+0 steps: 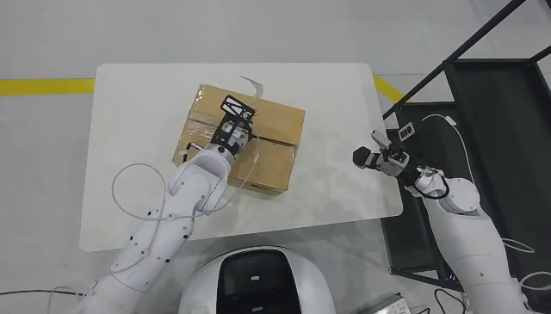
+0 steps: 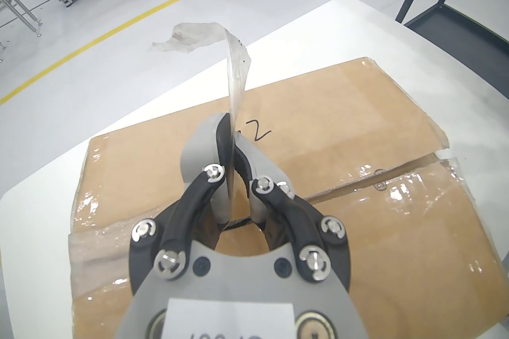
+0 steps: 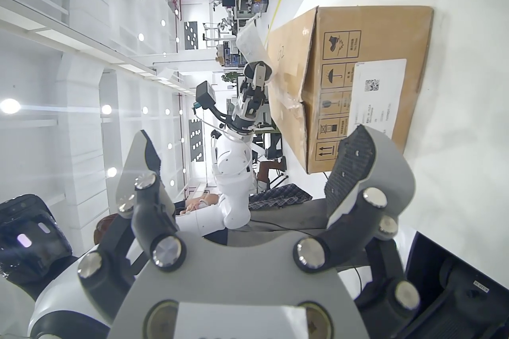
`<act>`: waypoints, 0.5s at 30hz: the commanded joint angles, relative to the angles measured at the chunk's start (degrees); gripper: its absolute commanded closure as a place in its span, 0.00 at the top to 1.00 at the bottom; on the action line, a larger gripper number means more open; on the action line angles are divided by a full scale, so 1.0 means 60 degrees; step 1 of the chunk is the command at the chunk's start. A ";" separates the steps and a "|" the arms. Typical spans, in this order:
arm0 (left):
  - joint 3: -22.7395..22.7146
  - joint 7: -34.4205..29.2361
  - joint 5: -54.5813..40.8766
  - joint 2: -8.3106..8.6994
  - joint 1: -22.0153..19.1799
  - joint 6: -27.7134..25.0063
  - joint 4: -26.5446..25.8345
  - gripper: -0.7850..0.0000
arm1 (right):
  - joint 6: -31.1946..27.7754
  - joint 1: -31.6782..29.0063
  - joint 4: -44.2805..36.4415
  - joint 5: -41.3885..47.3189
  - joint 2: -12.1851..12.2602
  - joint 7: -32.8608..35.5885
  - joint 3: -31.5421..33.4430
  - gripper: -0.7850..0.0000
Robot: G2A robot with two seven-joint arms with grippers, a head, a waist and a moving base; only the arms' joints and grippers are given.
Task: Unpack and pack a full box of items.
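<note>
A brown cardboard box [image 1: 275,125] lies flaps shut in the middle of the white table [image 1: 336,90]. Only the left part of its centre seam runs under glossy clear tape. My left gripper [image 2: 232,130] hangs just above the box top [image 2: 358,142], shut on a strip of clear tape [image 2: 234,78]. The strip rises from the seam and curls over at its free end [image 1: 252,84]. My right gripper [image 1: 366,155] is open and holds nothing, near the table's right edge, well apart from the box. In the right wrist view its fingers [image 3: 356,154] frame the box's labelled end [image 3: 377,94] and the left gripper [image 3: 256,72] beyond.
A black metal rack [image 1: 486,107] stands close against the table's right side, beside the right arm. A yellow floor line [image 1: 43,86] runs behind the table. Bare tabletop lies left of the box [image 1: 129,142] and between the box and the right gripper.
</note>
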 commanded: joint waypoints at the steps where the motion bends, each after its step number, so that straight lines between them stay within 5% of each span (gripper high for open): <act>1: 0.0018 -0.0019 -0.0032 -0.0034 -0.0034 -0.0068 0.0084 0.00 | 0.0009 -0.0002 0.0006 -0.0003 -0.0003 -0.0010 -0.0013 1.00; 15: -0.0227 0.0394 0.0086 -0.0118 0.0375 -0.0285 -0.0128 0.00 | 0.0118 0.0053 -0.0103 -0.0136 -0.0019 -0.0055 -0.0168 1.00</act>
